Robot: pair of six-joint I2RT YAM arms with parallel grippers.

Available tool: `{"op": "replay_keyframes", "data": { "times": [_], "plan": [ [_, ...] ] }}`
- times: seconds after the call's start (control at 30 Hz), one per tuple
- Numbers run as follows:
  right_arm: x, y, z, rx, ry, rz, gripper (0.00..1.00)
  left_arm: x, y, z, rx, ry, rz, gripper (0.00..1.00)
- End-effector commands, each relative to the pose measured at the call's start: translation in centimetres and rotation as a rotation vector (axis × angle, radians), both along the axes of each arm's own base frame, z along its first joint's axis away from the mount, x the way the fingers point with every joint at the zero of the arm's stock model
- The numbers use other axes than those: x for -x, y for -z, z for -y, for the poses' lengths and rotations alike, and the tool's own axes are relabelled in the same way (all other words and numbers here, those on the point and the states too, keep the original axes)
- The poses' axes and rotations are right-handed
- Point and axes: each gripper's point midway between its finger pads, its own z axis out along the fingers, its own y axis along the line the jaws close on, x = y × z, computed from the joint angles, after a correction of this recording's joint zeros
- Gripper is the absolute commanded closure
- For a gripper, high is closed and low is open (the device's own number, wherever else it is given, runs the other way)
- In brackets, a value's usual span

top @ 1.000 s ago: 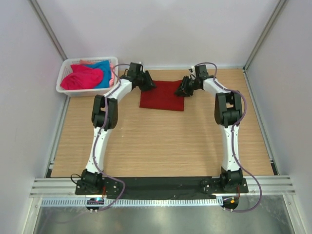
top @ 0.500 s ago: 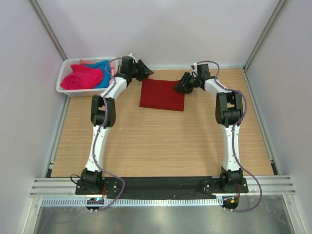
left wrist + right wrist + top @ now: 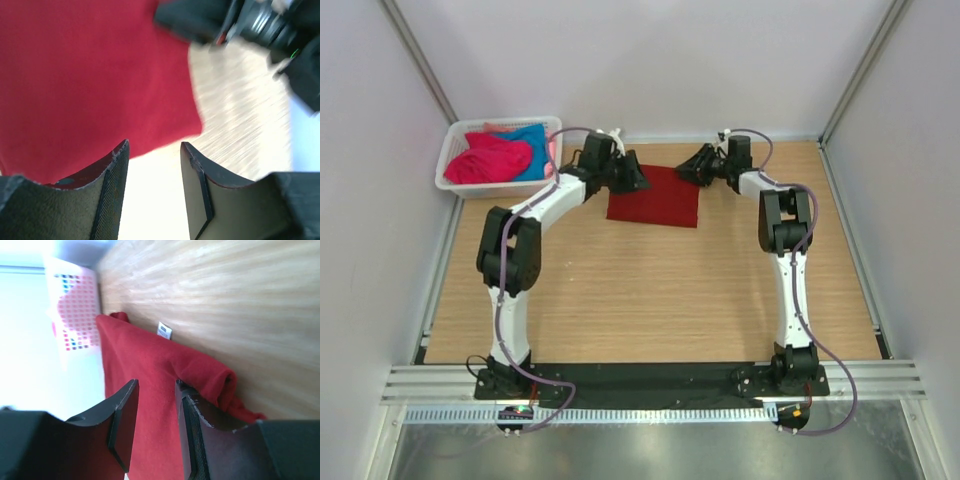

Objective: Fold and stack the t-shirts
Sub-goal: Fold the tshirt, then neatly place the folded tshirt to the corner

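A dark red t-shirt (image 3: 653,197) lies folded into a rectangle at the far middle of the table. My left gripper (image 3: 634,181) is open and empty at its left far edge; the left wrist view shows the red cloth (image 3: 90,75) beyond the open gripper (image 3: 152,150). My right gripper (image 3: 692,167) is open at the shirt's far right corner. In the right wrist view the gripper (image 3: 155,386) hovers over the red shirt (image 3: 145,370), whose white neck label (image 3: 163,330) shows at the edge. A pink t-shirt (image 3: 488,160) and a turquoise t-shirt (image 3: 532,141) lie in the basket.
The white lattice basket (image 3: 490,188) stands at the far left corner, and also shows in the right wrist view (image 3: 75,305). Grey walls enclose the table on three sides. The wooden table (image 3: 650,300) stretches toward the arm bases.
My left arm swung out toward the basket, then back to the shirt's left far edge. My right gripper drew back from the shirt's right edge to its far right corner.
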Motion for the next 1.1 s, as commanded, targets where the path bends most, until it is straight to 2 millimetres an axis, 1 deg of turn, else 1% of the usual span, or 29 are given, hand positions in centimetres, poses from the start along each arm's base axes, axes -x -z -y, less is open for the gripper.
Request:
{"op": "replay_keyframes", "data": {
  "times": [0.0, 0.03, 0.07, 0.13, 0.17, 0.2, 0.3, 0.33, 0.37, 0.4, 0.43, 0.47, 0.5, 0.53, 0.57, 0.6, 0.63, 0.67, 0.73, 0.77, 0.8, 0.83, 0.87, 0.9, 0.93, 0.97, 1.0, 1.03, 1.07],
  "plan": [
    [-2.0, 1.1, 1.6, -0.069, 0.056, 0.041, 0.56, 1.2, 5.9, -2.4, -0.112, -0.006, -0.067, 0.53],
    [-2.2, 1.6, 2.2, -0.086, 0.069, 0.033, 0.56, 1.6, 7.3, -3.0, -0.142, -0.005, -0.08, 0.53],
    [-2.6, 1.4, 2.5, -0.104, 0.07, 0.058, 0.55, 1.7, 8.1, -3.4, -0.169, -0.018, -0.084, 0.53],
    [-2.6, 1.9, 2.9, -0.131, 0.069, 0.042, 0.55, 2.0, 10.0, -4.5, -0.206, -0.034, -0.116, 0.54],
    [-2.7, 1.7, 2.7, -0.138, 0.06, 0.045, 0.54, 2.1, 10.5, -4.7, -0.212, -0.037, -0.125, 0.54],
    [-2.9, 1.0, 2.6, -0.146, 0.052, 0.061, 0.53, 2.2, 11.7, -5.1, -0.223, -0.041, -0.146, 0.54],
    [-2.9, -1.1, 2.4, -0.17, 0.033, 0.079, 0.51, 2.2, 12.6, -5.9, -0.26, -0.041, -0.185, 0.55],
    [-2.8, -1.8, 2.2, -0.176, 0.022, 0.08, 0.5, 2.7, 12.5, -6.0, -0.27, -0.031, -0.213, 0.56],
    [-2.9, -3.4, 2.4, -0.177, 0.021, 0.09, 0.48, 2.2, 10.9, -5.5, -0.251, -0.027, -0.193, 0.56],
    [-2.8, -4.4, 2.3, -0.171, 0.02, 0.093, 0.48, 2.2, 9.9, -5.3, -0.235, -0.032, -0.199, 0.56],
    [-3.0, -5.4, 2.6, -0.158, 0.036, 0.1, 0.47, 2.6, 7.6, -5.3, -0.222, -0.036, -0.192, 0.56],
    [-2.7, -7.1, 2.8, -0.138, 0.041, 0.098, 0.46, 2.8, 6.2, -5.0, -0.215, -0.037, -0.184, 0.56],
    [-2.5, -8.2, 3.0, -0.12, 0.05, 0.098, 0.46, 2.9, 4.6, -4.8, -0.196, -0.049, -0.181, 0.55],
    [-2.3, -8.9, 3.4, -0.099, 0.067, 0.091, 0.44, 3.7, 1.9, -5.0, -0.176, -0.06, -0.173, 0.53],
    [-1.7, -8.1, 4.1, -0.039, 0.096, 0.033, 0.41, 4.2, 0.8, -5.0, -0.16, -0.071, -0.182, 0.51],
    [-1.2, -9.9, 4.4, -0.005, 0.11, 0.041, 0.41, 5.1, 0.0, -5.1, -0.141, -0.081, -0.2, 0.51],
    [-0.6, -9.9, 4.8, 0.025, 0.123, 0.017, 0.4, 6.3, -2.2, -5.0, -0.094, -0.097, -0.213, 0.51],
    [0.4, -9.0, 5.5, 0.08, 0.156, -0.056, 0.38, 7.2, -3.3, -4.9, -0.065, -0.099, -0.221, 0.51],
    [2.2, -9.2, 6.4, 0.165, 0.148, -0.063, 0.34, 9.2, -3.5, -5.1, -0.027, -0.119, -0.276, 0.5],
    [3.5, -8.1, 6.8, 0.208, 0.149, -0.116, 0.32, 10.4, -5.4, -5.1, 0.008, -0.103, -0.256, 0.5],
    [4.5, -6.5, 7.6, 0.271, 0.152, -0.142, 0.31, 11.2, -5.7, -5.0, 0.021, -0.093, -0.263, 0.49],
    [5.1, -6.6, 7.9, 0.296, 0.151, -0.145, 0.31, 12.3, -5.2, -5.1, 0.027, -0.086, -0.29, 0.49],
    [6.3, -5.8, 8.1, 0.324, 0.137, -0.185, 0.29, 13.3, -6.3, -4.8, 0.057, -0.051, -0.284, 0.49],
    [7.0, -4.8, 8.7, 0.371, 0.14, -0.21, 0.28, 14.0, -6.1, -4.9, 0.059, -0.037, -0.298, 0.48],
    [7.5, -4.5, 8.8, 0.406, 0.121, -0.208, 0.28, 14.8, -5.8, -5.1, 0.055, -0.029, -0.315, 0.48],
    [8.1, -4.0, 8.5, 0.429, 0.099, -0.217, 0.28, 15.4, -5.8, -5.2, 0.056, -0.017, -0.322, 0.49],
    [8.2, -3.9, 8.3, 0.446, 0.087, -0.21, 0.28, 16.2, -6.8, -5.0, 0.08, 0.01, -0.314, 0.49],
    [8.2, -3.2, 8.0, 0.479, 0.063, -0.199, 0.28, 17.0, -6.4, -5.0, 0.082, 0.021, -0.329, 0.48],
    [8.2, -3.3, 6.9, 0.492, 0.035, -0.184, 0.28, 17.4, -6.7, -5.2, 0.088, 0.029, -0.321, 0.49]
  ]
}}
